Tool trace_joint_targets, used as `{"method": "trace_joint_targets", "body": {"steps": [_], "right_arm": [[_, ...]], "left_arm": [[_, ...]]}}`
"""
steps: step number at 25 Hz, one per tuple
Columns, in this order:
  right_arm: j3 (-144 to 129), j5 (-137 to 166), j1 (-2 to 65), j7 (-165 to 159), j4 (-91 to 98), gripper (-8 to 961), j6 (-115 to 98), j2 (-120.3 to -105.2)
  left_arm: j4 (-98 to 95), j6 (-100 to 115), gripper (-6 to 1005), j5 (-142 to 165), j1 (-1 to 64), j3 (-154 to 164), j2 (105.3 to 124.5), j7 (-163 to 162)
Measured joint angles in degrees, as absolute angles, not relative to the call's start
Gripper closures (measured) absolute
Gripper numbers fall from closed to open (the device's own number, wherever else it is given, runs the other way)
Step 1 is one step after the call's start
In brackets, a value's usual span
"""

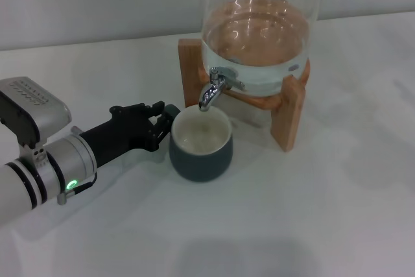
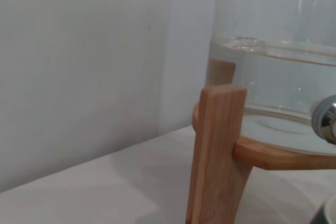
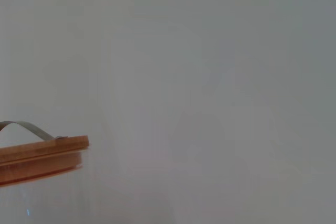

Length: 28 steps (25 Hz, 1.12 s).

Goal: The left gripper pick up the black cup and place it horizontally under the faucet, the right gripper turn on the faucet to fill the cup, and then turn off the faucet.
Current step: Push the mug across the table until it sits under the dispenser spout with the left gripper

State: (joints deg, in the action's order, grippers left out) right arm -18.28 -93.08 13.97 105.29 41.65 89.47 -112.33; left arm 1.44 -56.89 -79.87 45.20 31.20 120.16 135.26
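One black cup stands upright under the faucet, the left gripper clamping its left side.

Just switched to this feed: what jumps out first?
The glass water dispenser on its wooden stand dominates the back of the white table. Directly under its chrome faucet stands the black cup, upright, with the left hand at its side; the right hand is out of sight.

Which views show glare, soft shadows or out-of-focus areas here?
Head view: bright glints on the shiny chrome faucet and clear glass water dispenser, with a faint shadow under the squat dark grey cup. Left wrist view: the nearby wooden stand leg looks soft. Right wrist view: mostly plain wall, no glare.
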Motion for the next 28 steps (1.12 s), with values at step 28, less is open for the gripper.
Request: {"method": "trace_joint_targets", "body": {"steps": [28], "right_arm": [[-17.8, -94.6, 13.4, 105.3, 41.6, 176, 89.5, -112.24]], "left_arm": [[1.1, -57.2, 668, -79.7, 43.0, 31.4, 119.94, 135.3]]}}
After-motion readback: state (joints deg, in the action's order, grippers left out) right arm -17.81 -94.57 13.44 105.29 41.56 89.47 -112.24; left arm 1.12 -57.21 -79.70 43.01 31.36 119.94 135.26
